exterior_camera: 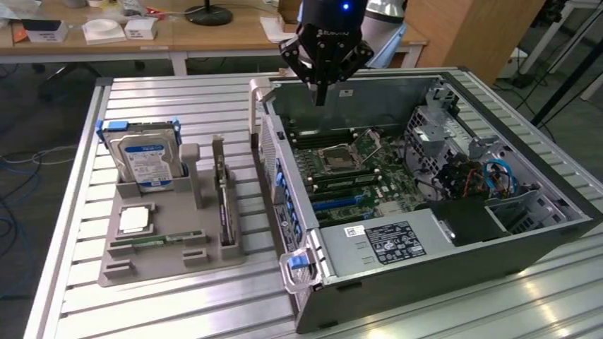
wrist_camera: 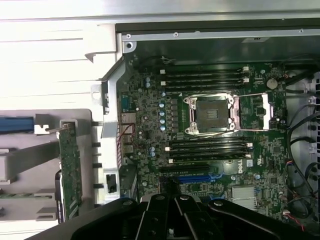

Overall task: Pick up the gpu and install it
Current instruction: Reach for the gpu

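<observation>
The gpu (exterior_camera: 222, 192) stands on its long edge in a slot of the grey holder (exterior_camera: 169, 265) on the table, at the exterior view's left of the open computer case (exterior_camera: 527, 233). In the wrist view the gpu (wrist_camera: 70, 170) shows as a narrow card beside the case wall. My gripper (exterior_camera: 321, 90) hangs above the far end of the case, over the motherboard (exterior_camera: 363, 173), well away from the gpu. Its fingers are shut together with nothing between them. In the wrist view the gripper (wrist_camera: 172, 196) sits over the board near the blue slot (wrist_camera: 198, 177).
A silver blue-labelled hard drive (exterior_camera: 146, 161) stands at the holder's far end. A green memory stick (exterior_camera: 157, 240) and a small chip (exterior_camera: 135, 219) lie in it. The case's metal side wall (exterior_camera: 273, 152) rises between holder and motherboard. Cables (exterior_camera: 495, 176) crowd the case's right side.
</observation>
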`<action>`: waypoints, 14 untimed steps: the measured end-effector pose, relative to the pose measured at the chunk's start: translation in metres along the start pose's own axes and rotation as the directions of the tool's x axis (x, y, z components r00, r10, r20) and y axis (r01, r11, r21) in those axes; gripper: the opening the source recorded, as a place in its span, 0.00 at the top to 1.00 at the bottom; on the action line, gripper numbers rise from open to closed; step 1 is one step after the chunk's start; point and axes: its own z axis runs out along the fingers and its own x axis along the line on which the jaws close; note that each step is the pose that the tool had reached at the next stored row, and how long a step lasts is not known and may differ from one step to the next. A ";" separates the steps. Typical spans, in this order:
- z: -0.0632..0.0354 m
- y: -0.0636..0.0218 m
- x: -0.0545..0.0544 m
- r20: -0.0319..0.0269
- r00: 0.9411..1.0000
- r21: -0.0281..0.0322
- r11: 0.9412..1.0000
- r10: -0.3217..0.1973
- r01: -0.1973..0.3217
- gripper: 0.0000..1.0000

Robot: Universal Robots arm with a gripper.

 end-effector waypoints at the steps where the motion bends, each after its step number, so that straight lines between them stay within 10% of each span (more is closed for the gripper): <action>1: 0.0000 -0.0001 0.001 0.000 1.000 0.000 1.000 0.000 0.000 0.89; 14: 0.0003 -0.0008 0.010 0.000 1.000 0.000 1.000 0.000 0.000 0.89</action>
